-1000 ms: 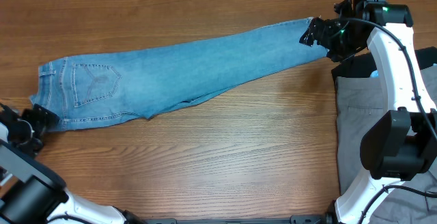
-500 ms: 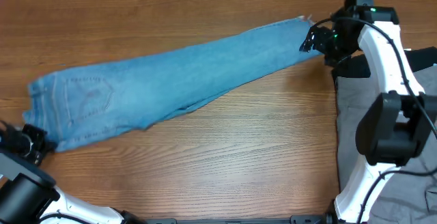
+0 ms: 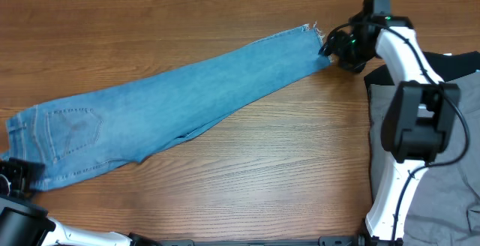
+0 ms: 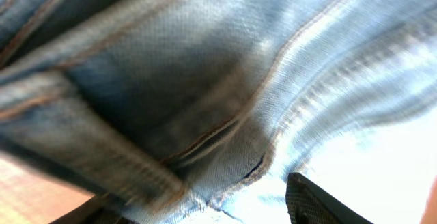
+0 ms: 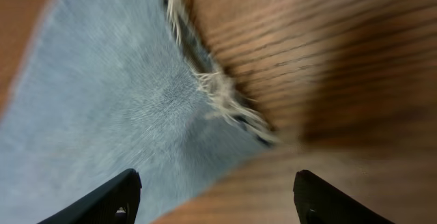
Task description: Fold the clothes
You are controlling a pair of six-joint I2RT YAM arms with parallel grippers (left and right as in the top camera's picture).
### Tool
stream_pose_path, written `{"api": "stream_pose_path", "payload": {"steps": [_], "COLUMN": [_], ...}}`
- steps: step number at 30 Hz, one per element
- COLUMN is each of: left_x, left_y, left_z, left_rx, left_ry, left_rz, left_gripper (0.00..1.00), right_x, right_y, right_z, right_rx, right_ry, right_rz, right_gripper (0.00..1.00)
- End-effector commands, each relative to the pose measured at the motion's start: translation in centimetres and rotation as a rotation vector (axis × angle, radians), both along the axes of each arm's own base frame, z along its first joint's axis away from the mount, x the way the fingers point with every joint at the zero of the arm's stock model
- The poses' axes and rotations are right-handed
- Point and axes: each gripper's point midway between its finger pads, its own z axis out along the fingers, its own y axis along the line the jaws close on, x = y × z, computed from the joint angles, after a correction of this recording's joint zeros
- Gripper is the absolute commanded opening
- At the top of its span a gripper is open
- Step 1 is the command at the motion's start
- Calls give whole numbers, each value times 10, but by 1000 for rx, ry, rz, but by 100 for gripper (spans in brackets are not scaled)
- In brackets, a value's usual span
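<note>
Between the jaws of the right gripper (image 5: 213, 207), which stand wide apart, lies the frayed hem corner of the jeans (image 3: 172, 100). One finger is over the denim, with a clear gap only at the other. From these jaws the long axis of the jeans runs diagonally across the table (image 3: 262, 186) to the left gripper (image 3: 13, 172), hem pointing at the right jaws and waist at the left. The stitched pocket (image 3: 71, 126) sits just beside the left jaws. In the left wrist view, denim fills the frame over the jaws, and their state cannot be told. Behind the right jaws, toward the arm base, lie the grey trousers (image 3: 390, 126) and the black top (image 3: 461, 60), both apart from the jeans.
</note>
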Motion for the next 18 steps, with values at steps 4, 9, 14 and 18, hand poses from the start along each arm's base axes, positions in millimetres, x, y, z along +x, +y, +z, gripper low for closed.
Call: {"api": "stream_pose_path", "payload": {"steps": [4,9,14,18], "left_x": [55,58,47,46], "left_y": [-19,-24,-17,-22], "left_z": [54,87,107,113], "left_rx": [27,107,203,198], "left_ry": [-318,-320,-255,-258], "left_rz": [-237,-283,-253,-247], "left_gripper": [66,68,87,87], "right_x": [0,8,7,-1], "right_y": [48,59,19,-48], "right_z": [-26,-35,-45,-45], "right_rx": [133,94,-12,16], "right_ry": [-26,-39,31,71], "right_rz": [181,167,2,-114], "right_gripper": [86,80,82,86]}}
